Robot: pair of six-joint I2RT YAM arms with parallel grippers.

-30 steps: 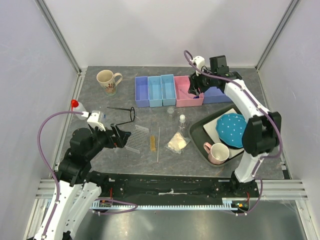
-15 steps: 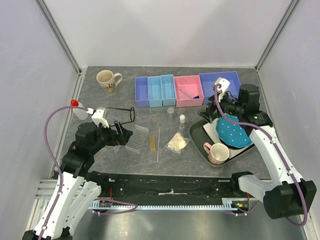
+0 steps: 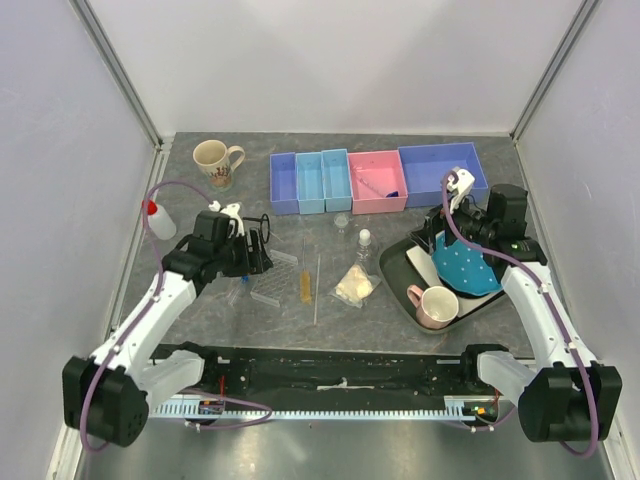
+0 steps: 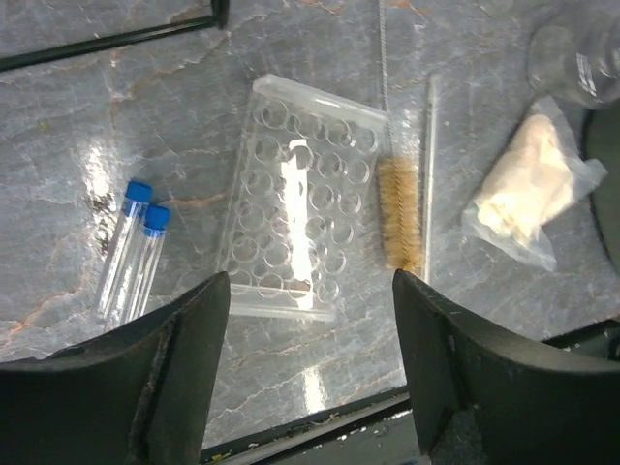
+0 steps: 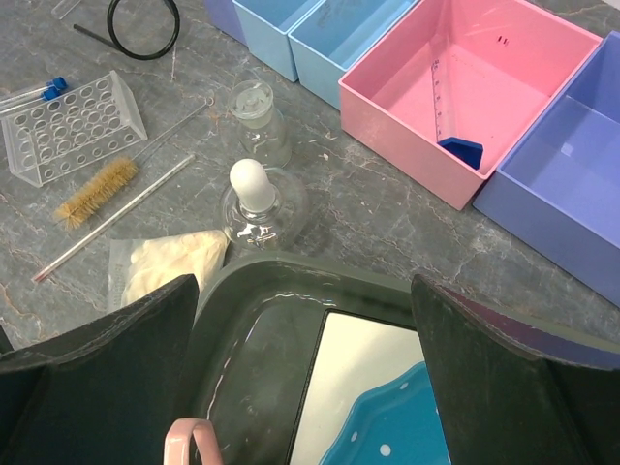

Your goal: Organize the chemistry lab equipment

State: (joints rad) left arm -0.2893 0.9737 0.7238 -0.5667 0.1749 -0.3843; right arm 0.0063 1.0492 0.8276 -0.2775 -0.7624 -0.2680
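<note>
– Rack (image 4: 300, 199) first: where does it sit for you?
– Flat on the table (image 4: 77, 126), right under your left end effector (image 4: 310, 291). Its fingers are spread wide with nothing between them. Two tubes (image 4: 133, 247) with blue caps lie side by side just left of the rack, apart from it.
– And on its other side?
– You have the brush (image 4: 399, 228) just right of the rack, a thin rod (image 4: 428, 174) beside that, and the bag (image 4: 523, 194) farther right.
– What does your right end effector (image 5: 302, 291) hold?
– Nothing. Its fingers stand wide apart, and it hovers over the left rim of the tray (image 5: 281, 273). The tray carries the plate (image 5: 407, 426) and a pink mug (image 3: 435, 305).
– The bottles?
– Two clear ones stand upright on the table between the tray and the bins. The white-capped bottle (image 5: 254, 199) is close to the tray rim, and a smaller flask (image 5: 260, 116) stands just behind it. You will find the squeeze bottle (image 3: 157, 219) at the far left, well apart from the rest.
– The ring (image 5: 143, 15)?
– It lies on the table behind the rack, on its rod. In the pink bin (image 5: 504, 58) you can see a clear strip (image 5: 438, 97) with a blue end piece
</note>
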